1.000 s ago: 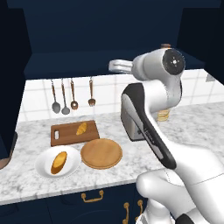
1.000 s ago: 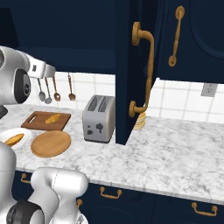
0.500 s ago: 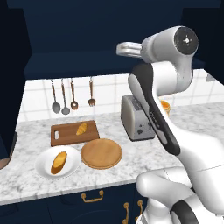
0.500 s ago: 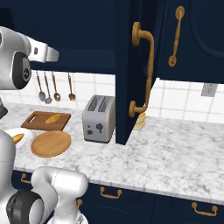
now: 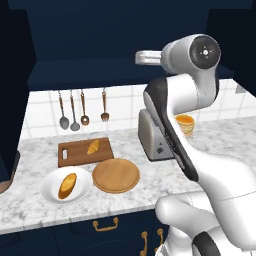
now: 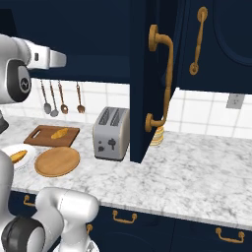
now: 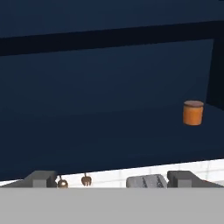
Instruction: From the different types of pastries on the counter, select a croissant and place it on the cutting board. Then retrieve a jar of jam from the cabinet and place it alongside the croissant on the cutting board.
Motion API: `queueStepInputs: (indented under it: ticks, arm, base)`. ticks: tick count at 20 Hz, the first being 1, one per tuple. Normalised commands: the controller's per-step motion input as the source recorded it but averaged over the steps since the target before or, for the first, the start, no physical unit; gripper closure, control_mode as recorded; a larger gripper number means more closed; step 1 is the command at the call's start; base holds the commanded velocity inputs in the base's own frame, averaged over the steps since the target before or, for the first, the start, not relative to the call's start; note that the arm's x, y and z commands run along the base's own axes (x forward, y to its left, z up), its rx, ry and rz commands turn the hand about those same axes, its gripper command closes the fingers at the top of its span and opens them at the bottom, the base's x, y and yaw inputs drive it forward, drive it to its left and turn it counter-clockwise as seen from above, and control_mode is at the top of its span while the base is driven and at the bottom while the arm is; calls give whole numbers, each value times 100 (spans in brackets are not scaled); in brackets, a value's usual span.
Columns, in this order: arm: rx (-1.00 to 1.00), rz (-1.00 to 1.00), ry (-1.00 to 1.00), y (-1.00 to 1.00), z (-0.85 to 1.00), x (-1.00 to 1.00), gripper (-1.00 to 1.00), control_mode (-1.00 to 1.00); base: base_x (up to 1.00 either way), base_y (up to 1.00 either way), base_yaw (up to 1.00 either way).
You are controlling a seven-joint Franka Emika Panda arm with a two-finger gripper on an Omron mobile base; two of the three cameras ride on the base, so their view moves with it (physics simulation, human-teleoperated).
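While the gripper (image 7: 112, 178) stood wide apart and empty, raised before the open cabinet (image 7: 109, 87), the jar of jam (image 7: 193, 113) sat upright on its shelf, croissant (image 5: 93, 146) lay on the cutting board (image 5: 75, 156), oblong loaf (image 5: 67, 185) on a white plate (image 5: 50, 192), round wooden plate (image 5: 116, 175) just beside.

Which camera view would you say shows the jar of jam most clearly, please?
The hand view: the jar of jam stands upright on the dark cabinet shelf, unobstructed, orange-brown with a darker lid. In both base views I cannot make the jar out in the dark cabinet interior.
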Motion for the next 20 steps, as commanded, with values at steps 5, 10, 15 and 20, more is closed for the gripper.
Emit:
queueStepInputs:
  ticks: [5, 10, 15, 20]
  arm:
    - [5, -15, 12, -37, 18, 19, -100, -100]
    - [3, -1, 25, -28, -4, 60, -100, -100]
    - [0, -1, 3, -39, -42, 43, -100, -100]
    - [0, -8, 1, -46, -14, 22, -100, -100]
  base:
    - [0, 0, 0]
    - [0, 0, 0]
    - [0, 0, 0]
    - [0, 0, 0]
